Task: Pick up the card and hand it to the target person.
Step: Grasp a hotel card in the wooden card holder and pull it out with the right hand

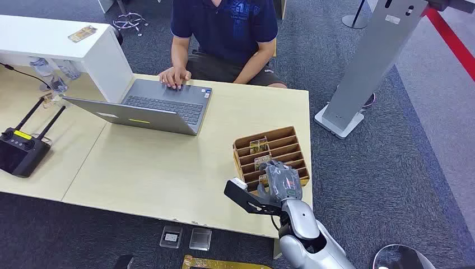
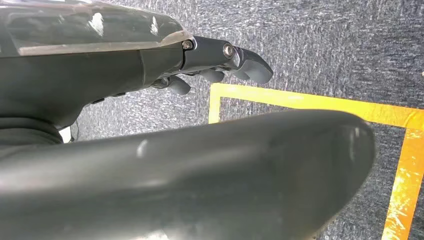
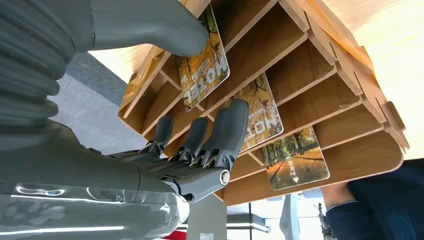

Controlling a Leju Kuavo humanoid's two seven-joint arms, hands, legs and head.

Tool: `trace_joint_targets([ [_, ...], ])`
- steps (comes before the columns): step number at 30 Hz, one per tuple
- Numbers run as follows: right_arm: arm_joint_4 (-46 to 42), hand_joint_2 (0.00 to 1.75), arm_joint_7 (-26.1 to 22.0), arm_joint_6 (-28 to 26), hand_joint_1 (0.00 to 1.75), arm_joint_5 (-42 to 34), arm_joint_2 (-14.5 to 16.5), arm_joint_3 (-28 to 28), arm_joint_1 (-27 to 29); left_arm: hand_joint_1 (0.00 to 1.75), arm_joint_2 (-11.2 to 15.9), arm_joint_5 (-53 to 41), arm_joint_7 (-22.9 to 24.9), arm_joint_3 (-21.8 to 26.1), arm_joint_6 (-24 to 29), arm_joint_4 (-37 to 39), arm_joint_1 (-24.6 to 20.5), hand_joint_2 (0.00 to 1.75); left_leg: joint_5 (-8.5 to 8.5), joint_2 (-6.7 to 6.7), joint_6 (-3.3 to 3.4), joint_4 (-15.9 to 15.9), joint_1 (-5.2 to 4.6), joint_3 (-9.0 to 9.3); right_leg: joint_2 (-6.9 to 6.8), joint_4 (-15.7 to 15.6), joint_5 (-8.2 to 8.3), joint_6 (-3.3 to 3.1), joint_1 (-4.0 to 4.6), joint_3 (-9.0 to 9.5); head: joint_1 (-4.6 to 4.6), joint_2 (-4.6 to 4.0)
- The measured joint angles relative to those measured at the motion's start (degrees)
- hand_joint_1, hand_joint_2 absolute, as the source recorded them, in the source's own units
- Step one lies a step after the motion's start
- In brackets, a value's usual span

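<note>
While poised over the wooden card rack (image 1: 273,150) at the worktop's (image 1: 168,162) four o'clock, right robot hand (image 1: 282,180) open, thumb touching the nearest card (image 3: 204,65); left robot hand (image 2: 215,62) open, empty.

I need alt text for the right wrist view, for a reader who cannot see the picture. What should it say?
The robot's right hand reaches into a wooden card rack, its thumb on the nearest card and its dark fingers against the rack by a second card. A third card stands in a farther slot, and a person's dark blue sleeve shows beyond the rack.
</note>
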Motion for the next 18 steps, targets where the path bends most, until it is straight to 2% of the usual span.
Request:
trace_joint_targets([
  [18, 0.52, 1.75, 0.17, -0.01, 0.80, -0.22, 0.00, -0.09, 0.71, 0.00, -0.02, -0.02, 0.06, 0.28, -0.01, 0.00, 0.00, 0.00, 0.00, 0.00, 0.00, 0.00, 0.00, 0.00, 0.00, 0.00, 0.00, 0.00, 0.00, 0.00, -0.02, 0.00],
])
